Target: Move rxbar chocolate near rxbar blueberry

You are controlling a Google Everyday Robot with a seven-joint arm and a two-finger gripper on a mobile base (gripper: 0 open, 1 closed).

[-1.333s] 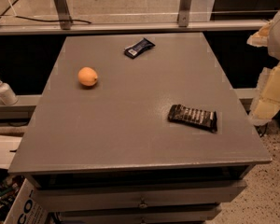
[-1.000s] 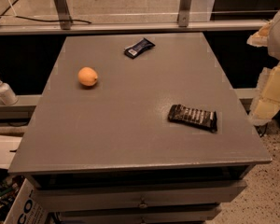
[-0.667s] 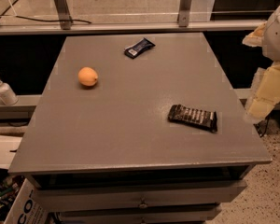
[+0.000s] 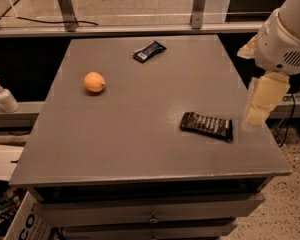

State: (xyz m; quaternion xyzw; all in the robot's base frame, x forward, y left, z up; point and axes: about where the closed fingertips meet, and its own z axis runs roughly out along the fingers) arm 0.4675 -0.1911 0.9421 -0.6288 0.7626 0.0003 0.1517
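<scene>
So the tool (image 4: 259, 111) hangs at the right edge of the counter (image 4: 140, 134) near the rxbar chocolate (image 4: 206, 126), rxbar blueberry (image 4: 149, 51) sits far back, can't tell if the tool's open.

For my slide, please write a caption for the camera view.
Pincer at the right edge of the table, beside the chocolate bar; blueberry bar and an orange lie farther back.

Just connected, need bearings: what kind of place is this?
Probably a lab or workshop: a grey drawer cabinet serves as table, a pump bottle sits on a side ledge, and a cable lies on bare floor. The hand hangs by the cabinet's right edge.
</scene>
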